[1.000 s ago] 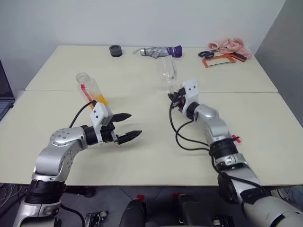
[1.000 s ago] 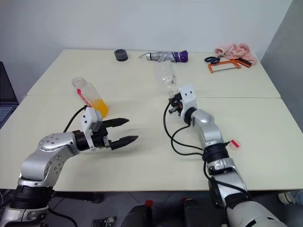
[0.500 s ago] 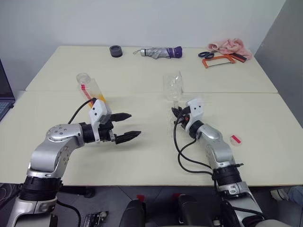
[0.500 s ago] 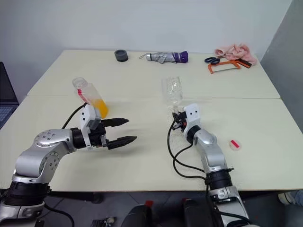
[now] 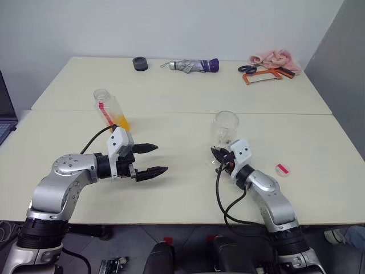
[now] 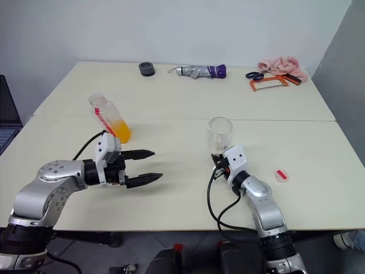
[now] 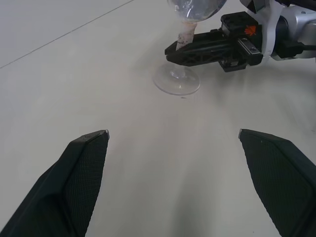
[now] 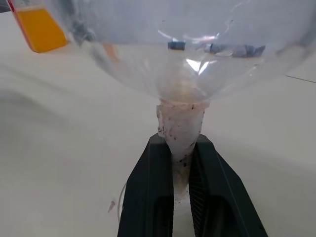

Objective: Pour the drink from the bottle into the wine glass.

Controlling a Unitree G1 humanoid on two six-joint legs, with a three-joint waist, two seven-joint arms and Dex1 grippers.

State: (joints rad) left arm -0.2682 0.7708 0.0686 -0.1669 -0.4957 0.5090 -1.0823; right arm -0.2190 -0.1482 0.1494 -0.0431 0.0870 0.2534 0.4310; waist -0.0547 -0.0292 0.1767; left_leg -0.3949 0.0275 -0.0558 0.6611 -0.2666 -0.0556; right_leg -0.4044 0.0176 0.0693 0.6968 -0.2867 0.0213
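Right fingers (image 8: 148,192) pinch the wine glass (image 6: 219,135) stem.

bottle (image 6: 109,119): uncapped, upright, orange drink | wine glass (image 6: 219,136): upright, empty

Soft, even, diffuse light from above leaves the pale table (image 5: 171,114) bright without harsh glare. Shadows are faint and blurred-edged: a soft one lies under the left gripper (image 5: 153,159), another beside the bottle (image 5: 111,108). Head views are sharp throughout. In the right wrist view the glass (image 8: 181,64) carries small white highlights, and the bowl and the background seen through it look hazy.
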